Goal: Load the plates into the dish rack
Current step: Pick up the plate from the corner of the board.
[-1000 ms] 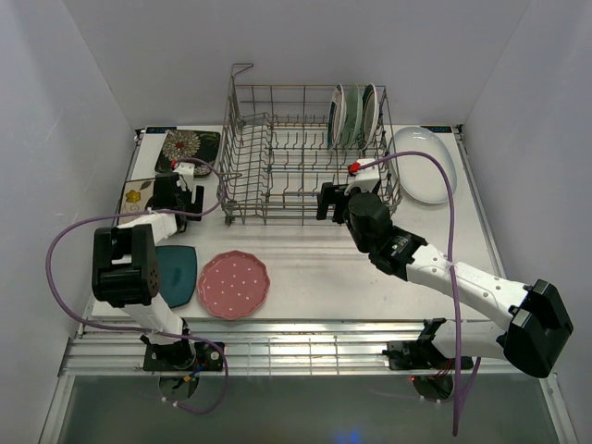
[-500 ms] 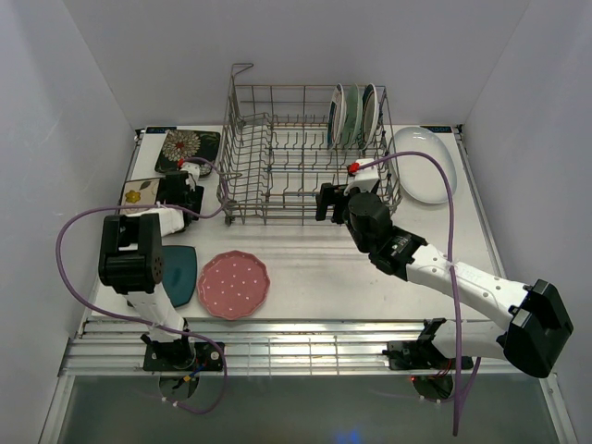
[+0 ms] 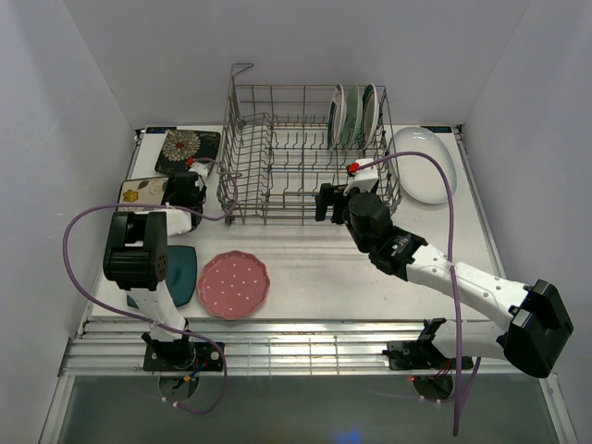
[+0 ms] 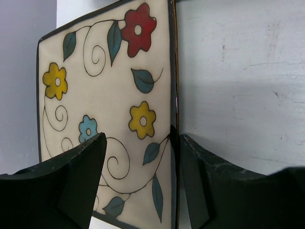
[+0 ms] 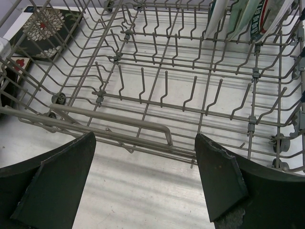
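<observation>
- Cream square plate [image 4: 95, 86]: lies flat at the tabletop's left edge, toward the far-left corner.
- Left jaws: spread wide and empty, straddling the plate's right rim. This placement appears intended to pinch the rim for lifting.
- Rack [image 3: 277, 215]: far edge, centre. Plates [image 3: 354, 116] stand upright between tines at its right end.
- Right jaws: wide open and empty, just before the rack's near wall, probably on standby.
- Pink plate [image 3: 234, 284] and teal plate [image 3: 178, 275]: flat toward the near-left corner, not yet loaded.
</observation>
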`<state>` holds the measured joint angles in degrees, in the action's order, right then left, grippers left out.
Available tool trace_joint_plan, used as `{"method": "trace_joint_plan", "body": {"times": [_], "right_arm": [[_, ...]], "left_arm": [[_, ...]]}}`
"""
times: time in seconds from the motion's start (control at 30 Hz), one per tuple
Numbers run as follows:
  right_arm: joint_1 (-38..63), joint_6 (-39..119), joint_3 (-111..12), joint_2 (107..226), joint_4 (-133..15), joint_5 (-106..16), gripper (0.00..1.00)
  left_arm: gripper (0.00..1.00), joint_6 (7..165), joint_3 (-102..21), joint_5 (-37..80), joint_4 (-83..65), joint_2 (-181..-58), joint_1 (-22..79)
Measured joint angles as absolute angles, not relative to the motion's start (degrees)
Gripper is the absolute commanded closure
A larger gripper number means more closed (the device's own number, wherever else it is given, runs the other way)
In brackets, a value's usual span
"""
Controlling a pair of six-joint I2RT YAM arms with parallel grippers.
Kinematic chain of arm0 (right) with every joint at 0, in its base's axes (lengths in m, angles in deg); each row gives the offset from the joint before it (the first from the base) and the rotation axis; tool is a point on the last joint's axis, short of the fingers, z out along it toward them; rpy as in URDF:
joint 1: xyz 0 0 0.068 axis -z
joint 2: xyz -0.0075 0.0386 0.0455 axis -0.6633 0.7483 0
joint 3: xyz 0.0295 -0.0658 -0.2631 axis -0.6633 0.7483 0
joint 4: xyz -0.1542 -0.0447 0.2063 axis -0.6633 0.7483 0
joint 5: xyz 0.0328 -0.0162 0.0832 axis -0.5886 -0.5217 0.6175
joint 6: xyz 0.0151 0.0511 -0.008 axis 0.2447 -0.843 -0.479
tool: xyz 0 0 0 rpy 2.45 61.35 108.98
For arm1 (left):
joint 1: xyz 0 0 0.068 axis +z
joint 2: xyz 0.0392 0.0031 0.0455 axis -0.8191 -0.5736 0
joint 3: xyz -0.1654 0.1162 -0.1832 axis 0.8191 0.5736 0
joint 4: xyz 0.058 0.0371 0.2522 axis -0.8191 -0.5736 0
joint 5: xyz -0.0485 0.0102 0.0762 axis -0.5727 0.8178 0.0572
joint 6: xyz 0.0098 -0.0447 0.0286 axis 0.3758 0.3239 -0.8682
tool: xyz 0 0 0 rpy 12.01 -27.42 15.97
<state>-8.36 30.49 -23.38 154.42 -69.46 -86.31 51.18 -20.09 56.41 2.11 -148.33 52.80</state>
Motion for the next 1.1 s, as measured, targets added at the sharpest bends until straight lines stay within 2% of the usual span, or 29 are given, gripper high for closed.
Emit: {"method": "trace_joint_plan", "body": {"times": [0.4, 0.73, 0.83, 1.1], "right_arm": [[-8.4, 30.5, -23.4, 154.4, -69.5, -85.3, 0.1], [-8.4, 30.5, -23.4, 154.5, -69.4, -85.0, 0.1], [-8.4, 30.5, -23.4, 154.7, -69.5, -85.0, 0.1], [-8.4, 30.5, -23.4, 155.3, -69.5, -84.4, 0.1]], "left_arm": [[0.31, 48.9, -17.6, 59.3, 5.8, -148.6, 51.9], [0.41, 47.2, -17.5, 60.8, 9.8, -151.2, 51.4], [0.46, 46.9, -17.5, 60.9, 10.3, -151.5, 51.3], [0.69, 46.3, -16.8, 61.8, 10.9, -152.4, 50.6]]}}
